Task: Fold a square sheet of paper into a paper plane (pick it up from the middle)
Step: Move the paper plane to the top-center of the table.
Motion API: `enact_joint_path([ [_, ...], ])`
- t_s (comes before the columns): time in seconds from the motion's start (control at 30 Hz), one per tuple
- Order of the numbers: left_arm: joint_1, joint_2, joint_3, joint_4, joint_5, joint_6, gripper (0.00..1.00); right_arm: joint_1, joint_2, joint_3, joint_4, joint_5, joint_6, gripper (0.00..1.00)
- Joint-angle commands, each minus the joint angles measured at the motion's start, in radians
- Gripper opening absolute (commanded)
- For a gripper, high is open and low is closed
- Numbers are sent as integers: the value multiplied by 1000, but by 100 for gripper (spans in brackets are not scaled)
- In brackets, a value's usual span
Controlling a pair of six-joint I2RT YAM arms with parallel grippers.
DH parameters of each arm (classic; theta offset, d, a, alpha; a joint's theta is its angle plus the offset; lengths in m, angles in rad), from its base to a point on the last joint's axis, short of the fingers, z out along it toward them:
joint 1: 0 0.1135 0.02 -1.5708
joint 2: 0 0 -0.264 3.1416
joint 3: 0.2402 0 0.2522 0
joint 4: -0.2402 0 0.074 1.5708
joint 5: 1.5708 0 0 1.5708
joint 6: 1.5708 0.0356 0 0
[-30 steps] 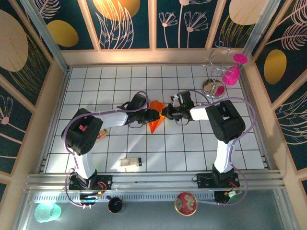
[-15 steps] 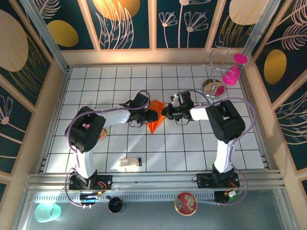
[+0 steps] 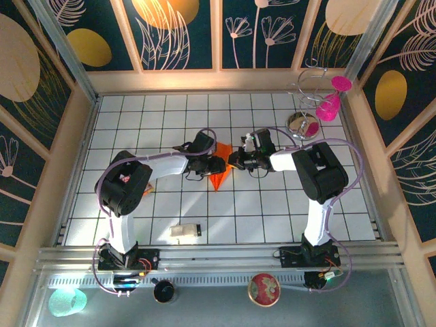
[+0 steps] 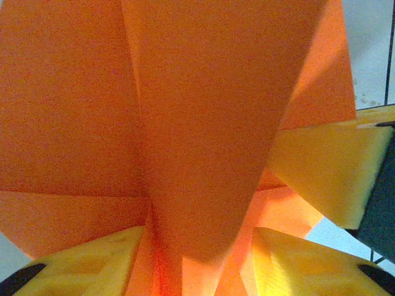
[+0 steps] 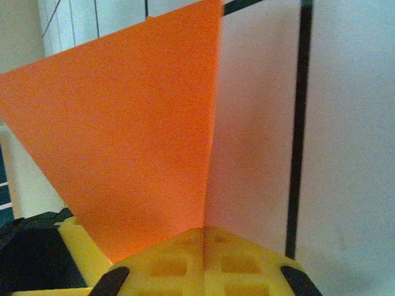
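Closest to the bases, a small beige block (image 3: 184, 231) lay on the white tiled surface (image 3: 272, 211). Further in, around the middle, the creased orange paper (image 3: 219, 178) sat between both arms. The right pincer (image 5: 205, 240) was clamped tight on one flap, while the left pincer (image 4: 200, 265) sat partway apart straddling a folded ridge, and honestly I couldn't tell if it was squeezing.
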Motion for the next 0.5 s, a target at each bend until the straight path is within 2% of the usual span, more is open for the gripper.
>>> enact_joint_path([
  [0.0,-11,14,25,-53,-31,18,45,7,20,20,39,-34,16,2],
  [0.13,-13,16,28,-57,-37,18,41,7,20,18,42,-38,19,2],
  [0.3,-15,11,32,-57,-42,20,31,5,12,17,37,-33,21,5],
  [0.37,-15,5,37,-61,-47,23,24,1,2,17,20,-22,26,11],
  [0.47,-15,-3,60,-88,-74,35,16,-15,-31,6,14,1,42,25],
])
